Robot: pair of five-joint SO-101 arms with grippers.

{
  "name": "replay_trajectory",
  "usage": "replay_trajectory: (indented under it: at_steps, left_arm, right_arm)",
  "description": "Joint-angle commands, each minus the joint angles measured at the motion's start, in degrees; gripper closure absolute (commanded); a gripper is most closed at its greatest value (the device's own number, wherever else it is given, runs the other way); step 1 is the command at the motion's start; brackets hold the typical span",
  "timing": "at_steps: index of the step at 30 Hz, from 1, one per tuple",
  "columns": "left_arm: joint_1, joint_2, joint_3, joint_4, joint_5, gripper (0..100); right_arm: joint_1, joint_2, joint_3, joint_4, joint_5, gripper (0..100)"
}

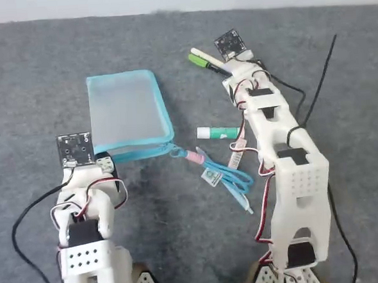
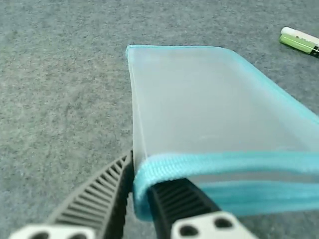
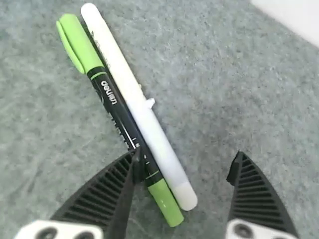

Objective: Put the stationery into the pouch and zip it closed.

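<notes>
Flat on the grey felt table (image 1: 31, 74): frosted translucent rectangular pouch with turquoise fabric trim (image 1: 126, 113), near corner pinched tight between the left gripper's (image 2: 142, 174) ribbed black fingers. Spread wide over a green-capped black marker (image 3: 107, 94) and slim white pen (image 3: 132, 94), lying parallel and touching: right gripper (image 3: 185, 157), holding nothing.

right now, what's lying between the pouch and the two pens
Nothing. The high view shows only bare grey mat between the pouch and the two pens.
</notes>
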Motion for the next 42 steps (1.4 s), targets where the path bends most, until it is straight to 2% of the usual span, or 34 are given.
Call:
replay_trajectory:
  at_steps: [1,8,15,20,30,37,42]
  left_arm:
    - [0.6,0.1,-3.9,0.1,0.8,99]
    - [0.6,0.1,-3.9,0.2,0.8,99]
    - [0.6,0.1,-3.9,0.2,0.8,99]
    - [0.6,0.1,-3.9,0.2,0.8,99]
    - [0.6,0.1,-3.9,0.2,0.8,99]
    - [0.6,0.1,-3.8,0.1,0.9,99]
    - [0.7,0.1,-3.8,0.0,0.9,99]
  right_arm:
    - [0.7,-1.5,-3.3,-1.5,-0.3,74.5]
    - [0.6,-1.1,-1.8,-0.8,-0.3,74.9]
    - [0.3,0.4,-0.2,-0.8,-0.2,96.2]
    - [-0.9,2.3,-0.2,0.3,-0.1,98.7]
    - [-1.3,-1.5,-3.1,25.3,12.1,99.0]
    - [-0.1,-2.5,-9.8,47.1,11.3,99.1]
    - [-0.1,-4.5,-13.4,50.2,10.8,98.5]
